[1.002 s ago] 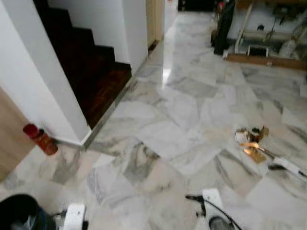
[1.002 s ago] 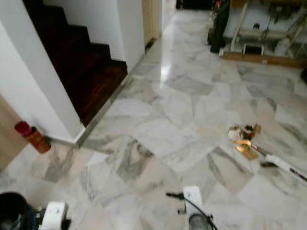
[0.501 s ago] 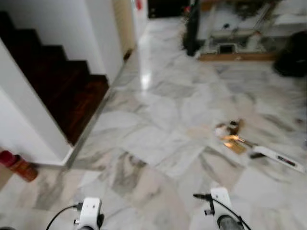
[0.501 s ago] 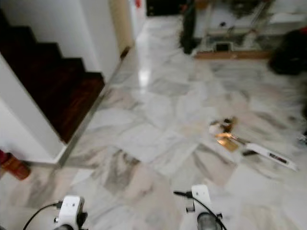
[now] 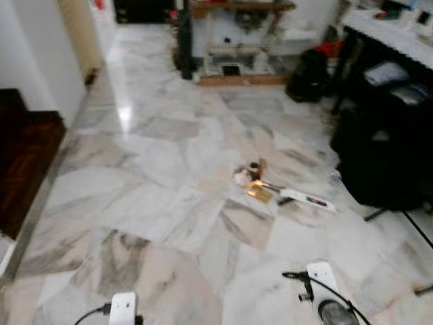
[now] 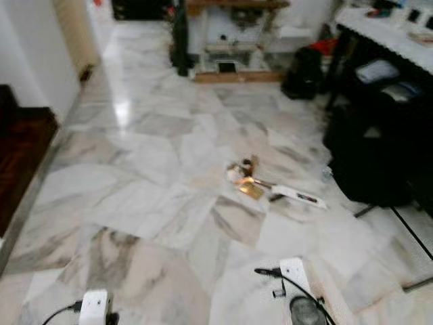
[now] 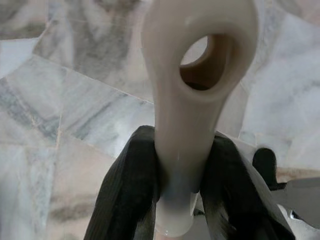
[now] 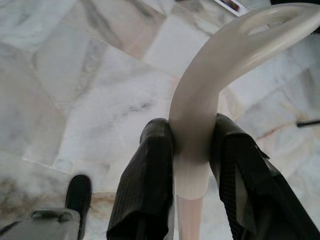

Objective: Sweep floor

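A small heap of litter, brown and gold scraps, lies on the marble floor ahead, slightly right of centre. A flat white strip lies just right of it. My left gripper is shut on a cream plastic handle that ends in a hanging hole. My right gripper is shut on a curved cream handle with an open loop. Both arms' white wrist mounts sit low at the picture's bottom edge, well short of the litter.
Dark wooden stairs stand at the left. A large black object and a table crowd the right, with thin black legs on the floor. A black bag and a low shelf are at the back.
The camera has swung right: the stairs slid to the left edge, the red can left the picture, and the black object and table came in. The litter itself has not moved.
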### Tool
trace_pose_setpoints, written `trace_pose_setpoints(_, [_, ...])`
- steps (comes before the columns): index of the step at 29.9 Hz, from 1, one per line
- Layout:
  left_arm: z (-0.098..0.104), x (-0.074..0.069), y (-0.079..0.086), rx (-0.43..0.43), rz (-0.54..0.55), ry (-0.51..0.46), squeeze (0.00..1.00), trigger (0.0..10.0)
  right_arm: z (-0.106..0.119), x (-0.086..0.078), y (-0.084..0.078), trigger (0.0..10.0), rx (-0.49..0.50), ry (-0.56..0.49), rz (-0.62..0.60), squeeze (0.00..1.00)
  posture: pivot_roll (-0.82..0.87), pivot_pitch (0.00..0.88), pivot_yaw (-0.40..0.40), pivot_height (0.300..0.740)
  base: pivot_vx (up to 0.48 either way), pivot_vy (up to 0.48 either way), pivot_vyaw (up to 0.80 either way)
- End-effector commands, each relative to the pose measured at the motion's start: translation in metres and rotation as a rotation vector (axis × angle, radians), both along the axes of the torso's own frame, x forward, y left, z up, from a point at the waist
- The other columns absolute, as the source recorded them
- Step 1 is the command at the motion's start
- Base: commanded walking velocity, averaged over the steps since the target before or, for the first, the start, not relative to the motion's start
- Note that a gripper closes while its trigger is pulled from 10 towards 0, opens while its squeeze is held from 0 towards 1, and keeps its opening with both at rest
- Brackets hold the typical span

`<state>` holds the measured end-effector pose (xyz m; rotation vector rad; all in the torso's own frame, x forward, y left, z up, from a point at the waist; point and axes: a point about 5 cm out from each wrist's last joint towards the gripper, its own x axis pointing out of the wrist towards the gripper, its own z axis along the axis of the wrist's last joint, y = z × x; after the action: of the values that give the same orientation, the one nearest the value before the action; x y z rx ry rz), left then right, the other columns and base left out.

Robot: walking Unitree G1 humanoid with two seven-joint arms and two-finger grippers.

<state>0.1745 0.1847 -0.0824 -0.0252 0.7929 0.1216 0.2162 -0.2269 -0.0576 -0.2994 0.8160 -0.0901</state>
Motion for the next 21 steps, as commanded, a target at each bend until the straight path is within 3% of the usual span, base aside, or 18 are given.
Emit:
trace_pose_setpoints(1, [-0.003,-0.003,-0.017,-0.061,-0.032,0.012,0.0,10.0,0.002,0.005,0.003,10.0,0.007,-0.007,0.002,0.0,-0.06,0.0,-0.03,0.74,0.0,0.0,-0.68])
trace_pose_setpoints(6, [0.001,0.003,-0.008,-0.035,-0.061,-0.016,0.0,10.0,0.0,0.007,0.016,10.0,0.038,-0.006,0.011,0.0,-0.01,0.0,-0.036,0.74,0.0,0.0,-0.68])
trace_pose_setpoints(7, [0.003,0.005,0.0,-0.021,-0.05,-0.026,0.0,10.0,0.0,0.009,0.025,10.0,0.048,-0.006,0.053,0.0,0.01,0.0,-0.051,0.74,0.0,0.0,0.0])
trace_pose_setpoints(13, [0.005,0.002,0.021,0.002,0.045,-0.04,0.0,10.0,-0.002,0.011,0.046,10.0,0.073,-0.005,0.121,0.0,0.02,0.0,-0.045,0.74,0.0,0.0,0.0])
trace_pose_setpoints(18, [0.0,-0.011,0.023,0.002,0.047,-0.003,0.0,10.0,-0.007,0.003,0.05,10.0,0.106,0.001,0.06,0.0,-0.01,0.0,0.017,0.74,0.259,0.0,0.0])
trace_pose_setpoints(21, [0.0,-0.01,0.023,0.003,0.019,-0.001,0.0,10.0,-0.009,0.0,0.054,10.0,0.116,0.002,0.062,0.0,-0.02,0.0,0.038,0.74,0.324,0.0,0.0])
